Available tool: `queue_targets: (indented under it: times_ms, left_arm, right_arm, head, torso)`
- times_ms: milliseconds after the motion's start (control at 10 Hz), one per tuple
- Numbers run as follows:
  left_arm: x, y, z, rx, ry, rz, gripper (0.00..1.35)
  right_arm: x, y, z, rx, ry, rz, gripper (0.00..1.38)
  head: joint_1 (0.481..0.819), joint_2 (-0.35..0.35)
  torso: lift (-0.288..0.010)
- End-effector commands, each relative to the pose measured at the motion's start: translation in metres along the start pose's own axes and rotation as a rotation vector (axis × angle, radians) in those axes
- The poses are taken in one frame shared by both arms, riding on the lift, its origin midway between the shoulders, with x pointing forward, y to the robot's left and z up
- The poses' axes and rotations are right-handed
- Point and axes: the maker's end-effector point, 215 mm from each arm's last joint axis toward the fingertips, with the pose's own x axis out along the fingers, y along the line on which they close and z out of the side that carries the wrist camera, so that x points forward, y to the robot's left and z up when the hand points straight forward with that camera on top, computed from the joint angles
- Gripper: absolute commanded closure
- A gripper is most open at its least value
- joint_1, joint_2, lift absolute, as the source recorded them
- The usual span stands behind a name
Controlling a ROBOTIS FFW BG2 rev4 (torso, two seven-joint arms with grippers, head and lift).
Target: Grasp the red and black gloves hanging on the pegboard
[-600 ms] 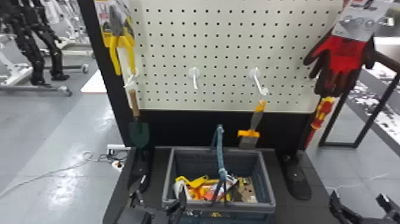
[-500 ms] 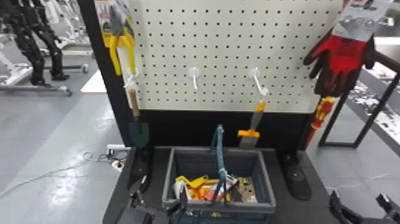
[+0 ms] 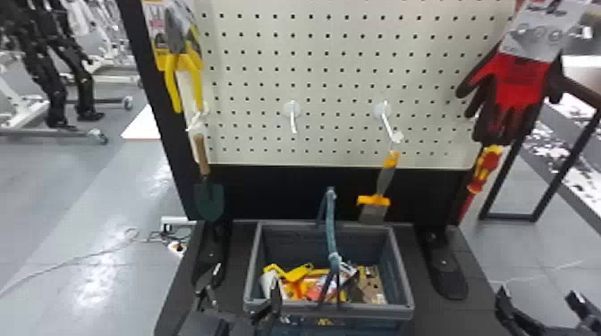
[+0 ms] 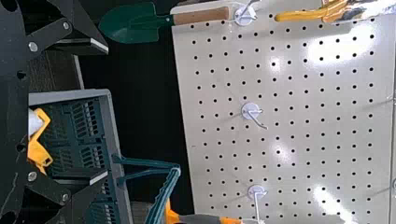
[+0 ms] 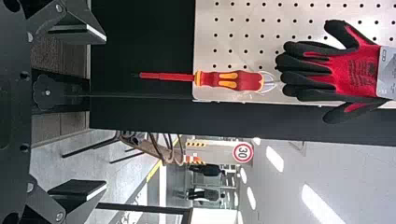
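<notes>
The right gripper, spread wide at five o'clock, may snag the screwdriver hanging just under the two-o'clock gloves.

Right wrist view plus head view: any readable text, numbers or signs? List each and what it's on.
"30": on the round red-rimmed sign in the room beyond the pegboard stand.
Header card on the red and black gloves: print too blurred to read.
Backing card behind the yellow pliers: too blurred to read.
Nothing else legible.
</notes>
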Motion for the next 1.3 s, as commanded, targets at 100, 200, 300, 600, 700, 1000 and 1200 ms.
queue_targets:
  times_ms: [100,200,300,600,700,1000,1200]
  left_arm:
    - [0.000,-0.001,-0.001,0.000,0.005,-0.002,0.35]
    - [0.000,-0.001,-0.002,0.000,0.006,-0.002,0.35]
    - [0.001,-0.001,-0.002,0.001,0.006,-0.002,0.35]
    - [0.001,-0.002,-0.002,0.001,0.008,-0.005,0.35]
    - [0.002,-0.002,-0.001,0.001,0.007,-0.005,0.35]
    - [0.003,-0.004,-0.002,0.003,0.012,-0.012,0.35]
    - [0.005,-0.006,-0.002,0.006,0.015,-0.017,0.35]
  right_arm:
    - [0.002,-0.010,0.012,-0.010,-0.012,-0.011,0.19]
    - [0.004,-0.022,0.027,-0.036,-0.026,-0.026,0.19]
    - [0.008,-0.036,0.033,0.007,-0.011,-0.038,0.19]
    - [0.042,-0.080,0.093,-0.044,0.003,0.053,0.19]
    - [0.051,-0.094,0.111,-0.021,-0.009,0.051,0.19]
    - [0.084,-0.114,0.165,0.016,-0.001,0.146,0.19]
    - [0.102,-0.125,0.226,-0.003,-0.035,0.215,0.19]
  head:
    - [0.549,0.000]
    - [0.549,0.000]
    - [0.549,0.000]
    - [0.549,0.000]
    - [0.549,0.000]
    - [0.549,0.000]
    - [0.549,0.000]
  torso:
    - [-0.100]
    - [-0.100]
    - [-0.100]
    - [-0.100]
    - [-0.100]
    - [-0.100]
    - [-0.100]
